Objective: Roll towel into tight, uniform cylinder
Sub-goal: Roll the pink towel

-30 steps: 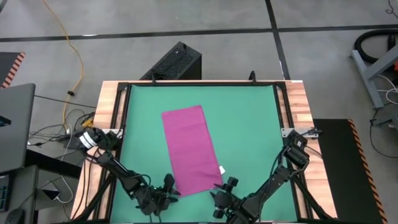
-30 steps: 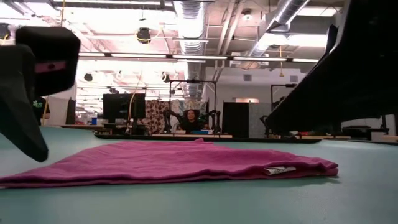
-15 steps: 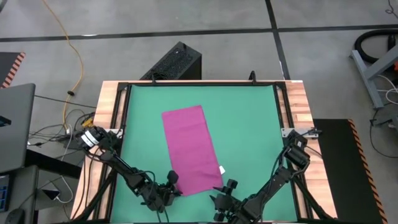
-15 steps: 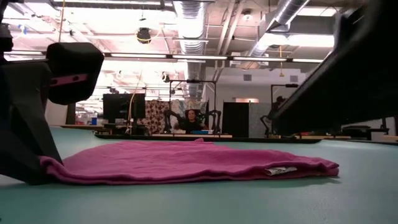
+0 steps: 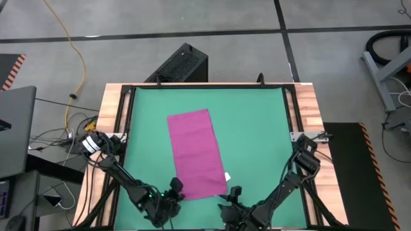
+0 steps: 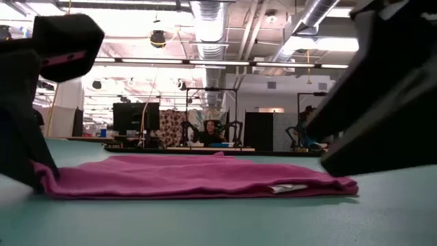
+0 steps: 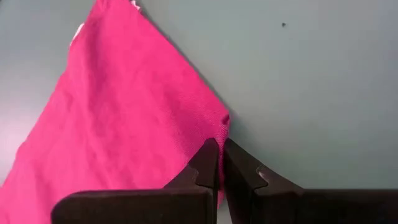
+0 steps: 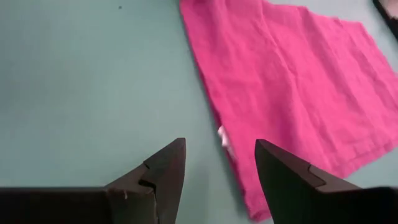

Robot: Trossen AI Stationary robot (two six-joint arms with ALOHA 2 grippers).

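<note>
one towel lies flat as a long strip on the green mat, a little toward the left arm's side of the mat's middle, its near short edge close to the mat's near border where both arms work. the left gripper sits at the towel's near left corner with its fingers pressed together, and in the left wrist view the cloth's corner appears to be pinched between the tips, though how much fabric is caught cannot be told. the right gripper hovers just off the towel's near right corner, beside the small white tag, with its fingers spread wide and nothing between them. the step in hand looks like taking hold of both near corners so the roll can start from that short edge. to do it well, the right gripper should probably come down over the corner by the tag and catch about as much cloth as the left one has, so the two grips match. then both should lift only slightly and turn the edge over together, level with each other along the towel's width, keeping the first fold narrow and snug; a lopsided or loose start would likely give a cone or a slack core. counted: one towel, one tag, one mat, two arms, two grippers.
</note>
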